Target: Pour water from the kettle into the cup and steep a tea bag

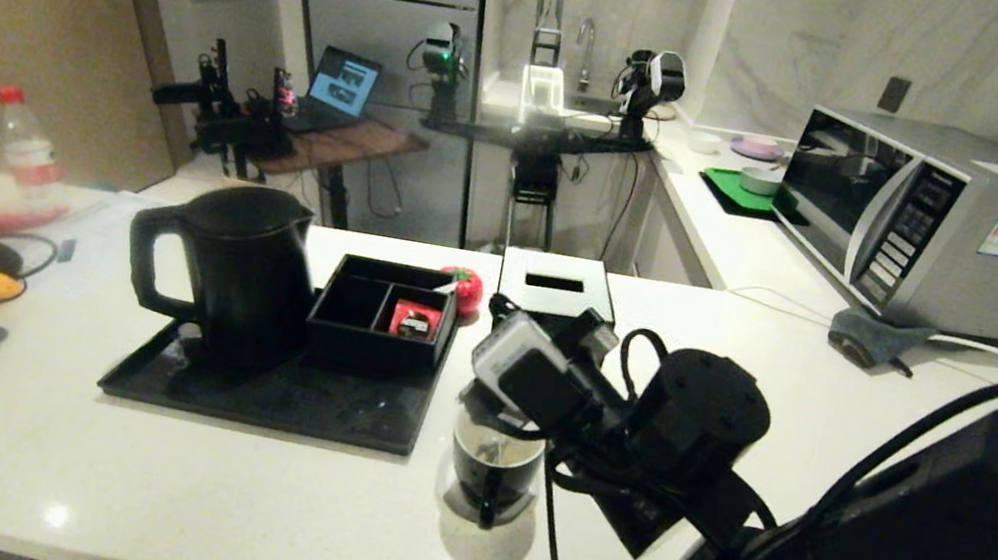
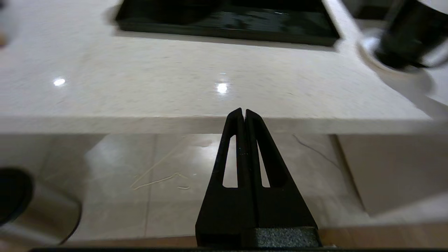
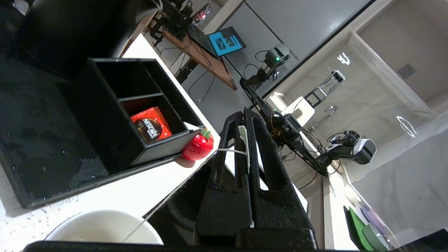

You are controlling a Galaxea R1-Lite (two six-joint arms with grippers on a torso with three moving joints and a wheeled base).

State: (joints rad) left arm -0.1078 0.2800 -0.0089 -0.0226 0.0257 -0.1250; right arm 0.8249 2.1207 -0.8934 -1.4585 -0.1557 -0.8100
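Observation:
The black kettle [image 1: 217, 268] stands upright on the black tray [image 1: 265, 403], left of centre. Right of the tray sits the small black cup [image 1: 493, 467], whose white inside [image 3: 101, 229] also shows in the right wrist view. My right gripper [image 3: 245, 113] hangs just above the cup, shut on the tea bag's white paper tag [image 3: 244, 140]. The thin string [image 3: 225, 151] runs from the tag down into the cup. The pouch and any water are hidden. My left gripper [image 2: 244, 112] is shut and empty, parked above counter height, just out past the front edge.
A black compartment box [image 1: 382, 311] on the tray holds a red packet [image 1: 414, 320]. A red strawberry-shaped object [image 1: 463, 289] and a tissue box [image 1: 556, 285] stand behind. A microwave [image 1: 935, 221] is at the back right, clutter and a bottle [image 1: 26, 140] at the far left.

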